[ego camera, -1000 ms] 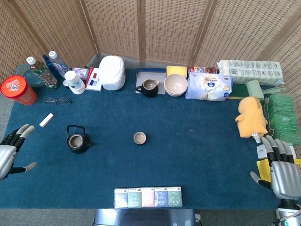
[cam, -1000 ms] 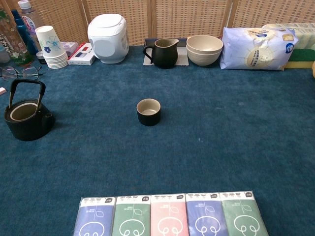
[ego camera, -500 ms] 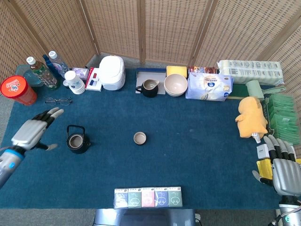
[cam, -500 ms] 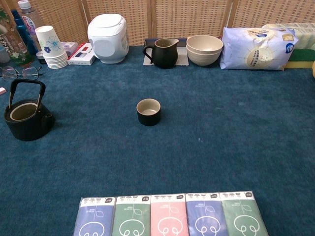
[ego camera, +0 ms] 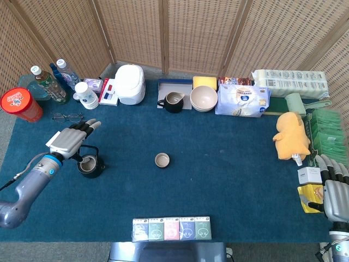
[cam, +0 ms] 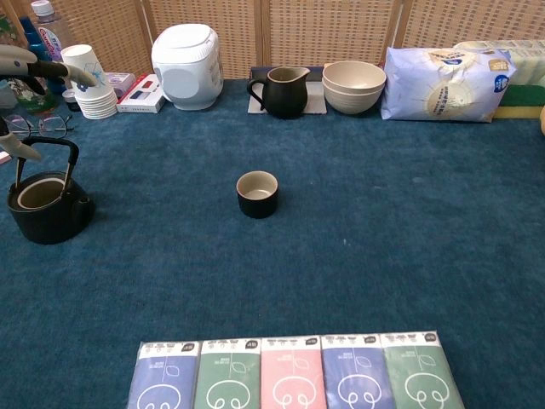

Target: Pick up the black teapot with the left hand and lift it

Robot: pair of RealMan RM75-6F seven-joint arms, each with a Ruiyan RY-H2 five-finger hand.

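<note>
The black teapot [ego camera: 90,165] [cam: 48,207] stands lidless on the blue cloth at the left, its hoop handle upright. My left hand [ego camera: 71,138] hovers just above and to the left of the handle, fingers spread and holding nothing. In the chest view only some of that hand's fingers [cam: 34,66] show at the upper left edge, over the handle. My right hand [ego camera: 335,192] hovers open at the far right edge of the table, far from the teapot.
A small dark cup [ego camera: 162,160] sits mid-table. Glasses [ego camera: 67,116], stacked paper cups [ego camera: 86,96], bottles [ego camera: 50,84] and a red tub [ego camera: 20,105] crowd the back left. A pitcher [ego camera: 173,102], bowls [ego camera: 203,98] and a white cooker [ego camera: 130,84] line the back. Packets [ego camera: 172,228] lie at the front.
My left hand has swung in from the table's left edge, down and rightward, and now hangs over the teapot's handle. The right hand has slid slightly rightward. The teapot has not moved.
</note>
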